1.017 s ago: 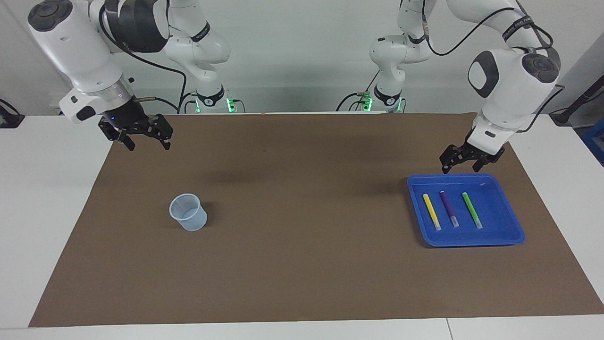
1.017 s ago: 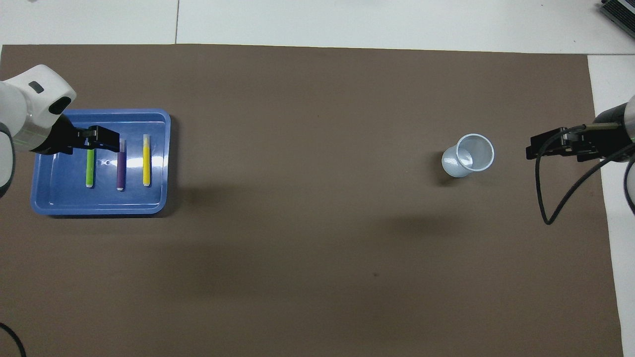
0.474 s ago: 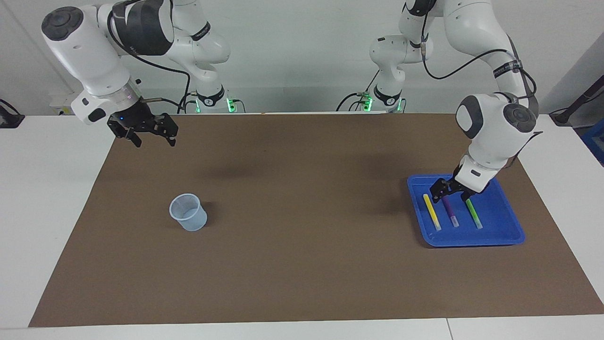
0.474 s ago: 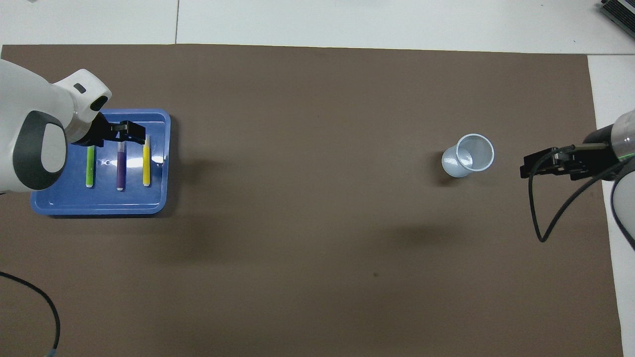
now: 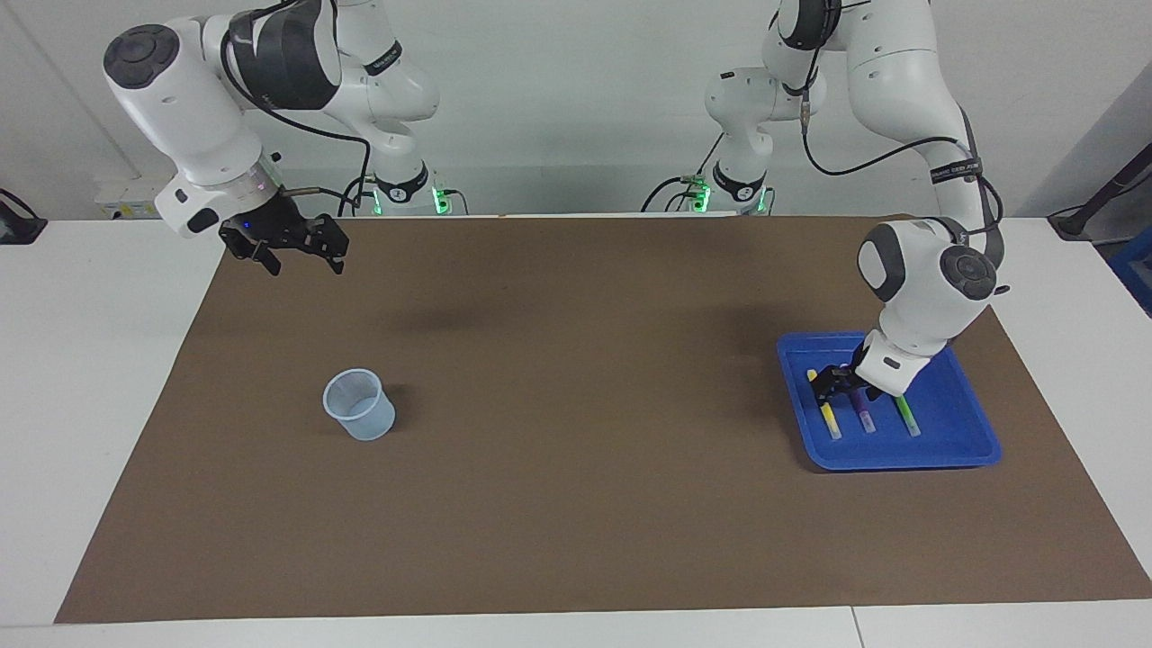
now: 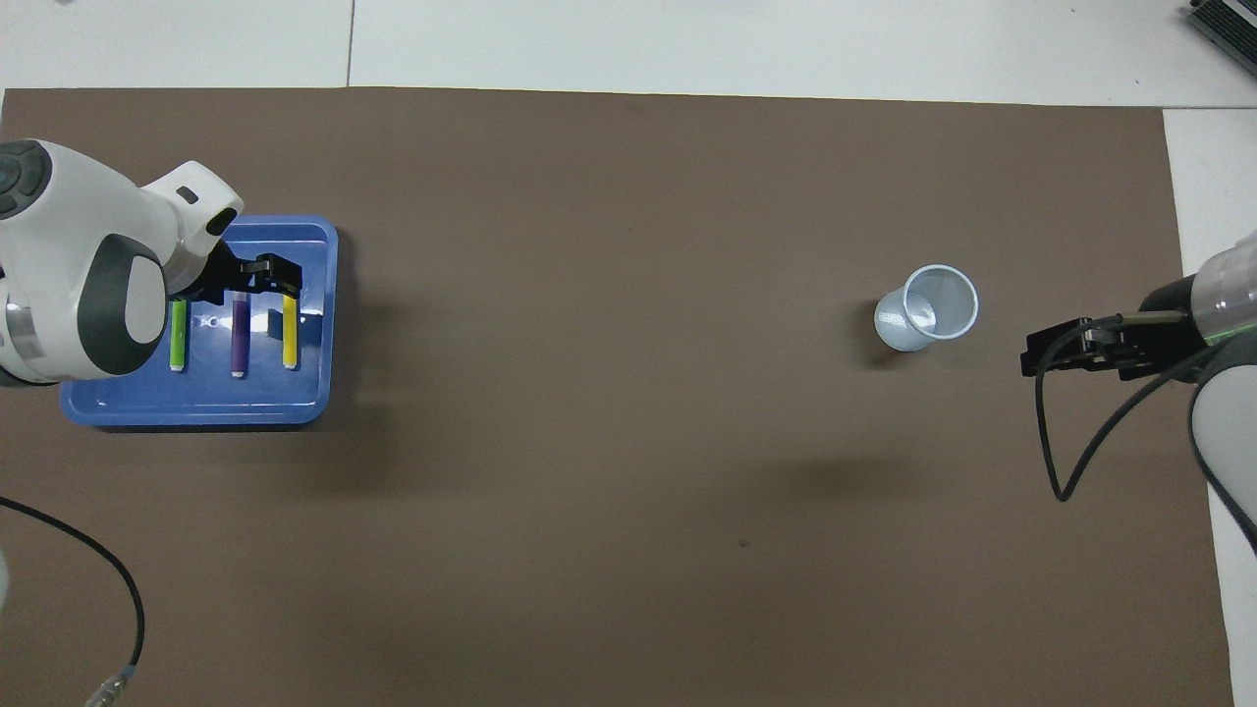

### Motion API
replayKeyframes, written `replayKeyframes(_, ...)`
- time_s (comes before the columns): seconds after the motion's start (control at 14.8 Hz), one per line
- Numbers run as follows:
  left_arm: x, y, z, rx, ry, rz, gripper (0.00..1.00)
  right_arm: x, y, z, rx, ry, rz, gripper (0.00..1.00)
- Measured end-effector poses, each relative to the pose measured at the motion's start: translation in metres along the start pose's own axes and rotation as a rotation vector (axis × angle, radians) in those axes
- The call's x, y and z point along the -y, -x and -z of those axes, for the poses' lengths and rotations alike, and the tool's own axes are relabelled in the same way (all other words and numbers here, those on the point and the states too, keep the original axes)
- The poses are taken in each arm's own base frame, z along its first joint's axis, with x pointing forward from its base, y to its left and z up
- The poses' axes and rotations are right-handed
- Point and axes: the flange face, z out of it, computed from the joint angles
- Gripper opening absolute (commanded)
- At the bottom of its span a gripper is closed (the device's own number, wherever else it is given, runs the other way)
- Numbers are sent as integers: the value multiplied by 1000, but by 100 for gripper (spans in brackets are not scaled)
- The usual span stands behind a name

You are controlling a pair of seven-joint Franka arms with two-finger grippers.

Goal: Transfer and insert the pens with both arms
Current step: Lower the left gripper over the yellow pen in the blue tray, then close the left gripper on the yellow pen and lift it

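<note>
Blue tray (image 5: 954, 445), left hand (image 5: 832, 385) spread low over yellow pen (image 5: 829, 419), right hand (image 5: 295, 248) spread aloft.

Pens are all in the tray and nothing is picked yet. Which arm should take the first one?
Left, probably. The left gripper is low in the blue tray, open over the yellow pen and purple pen. The right gripper waits at the other end, near the cup.

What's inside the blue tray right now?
Three pens lie side by side in the tray: green, purple and yellow. The left claw is low over them and covers their ends nearer the robots.
</note>
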Motion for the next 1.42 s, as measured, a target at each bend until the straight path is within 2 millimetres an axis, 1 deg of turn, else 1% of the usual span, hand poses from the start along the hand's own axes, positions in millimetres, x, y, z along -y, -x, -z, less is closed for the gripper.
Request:
replayKeyframes(0.14,-4,7,-15,-7,2,32,100,-1,0,0,0,0,-1,100)
replayKeyframes(0.27,-13,10,-22,-14,3,50,97,-1,1,0,0,0,-2,100)
replayKeyframes(0.54,-15,11,-23,-17,4,59,86,-2,1,-1,1,0,-3,100)
replayKeyframes(0.61,-16,11,-23,-17,4,58,80,-2,1,-1,1,0,-3,100)
replayKeyframes(0.95,-16,11,-23,-24,4,58,76,-2,1,-1,1,0,-3,100)
replayKeyframes(1.02,-15,11,-23,-25,4,58,74,-1,1,-1,1,0,-3,100)
replayKeyframes(1.29,-15,11,-23,-36,5,58,56,-1,1,-1,1,0,-2,100)
replayKeyframes(1.42,-15,10,-23,-40,5,57,50,-1,1,-1,1,0,-2,100)
